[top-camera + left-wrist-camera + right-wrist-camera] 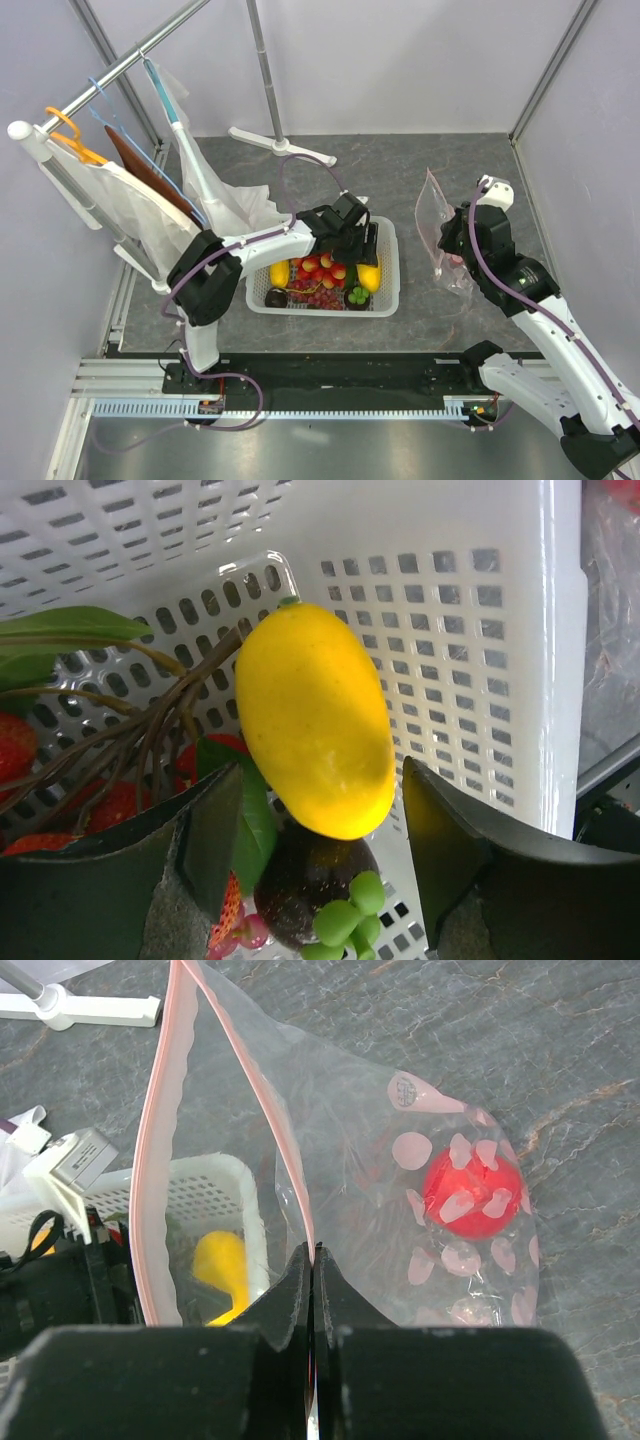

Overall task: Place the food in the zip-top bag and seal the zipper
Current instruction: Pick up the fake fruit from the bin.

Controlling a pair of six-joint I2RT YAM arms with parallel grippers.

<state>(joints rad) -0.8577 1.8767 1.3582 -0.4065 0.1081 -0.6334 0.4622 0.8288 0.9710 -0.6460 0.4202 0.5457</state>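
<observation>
My left pincer (325, 825) hangs partly open inside the white basket (480, 630), one finger on each side of a yellow mango (310, 715), gripping nothing. My right pincer (313, 1260) is pinched tight on the zipper (160, 1140) of the zip-top bag (350, 1160), which gapes open with a red pomegranate (472, 1192) inside.

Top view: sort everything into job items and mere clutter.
Job: zip-top bag, zipper, round red fruit inside it, yellow mangoes, small red fruits, grapes, mangosteens.
Clutter: basket, hangers, white cloth, stand base.
</observation>
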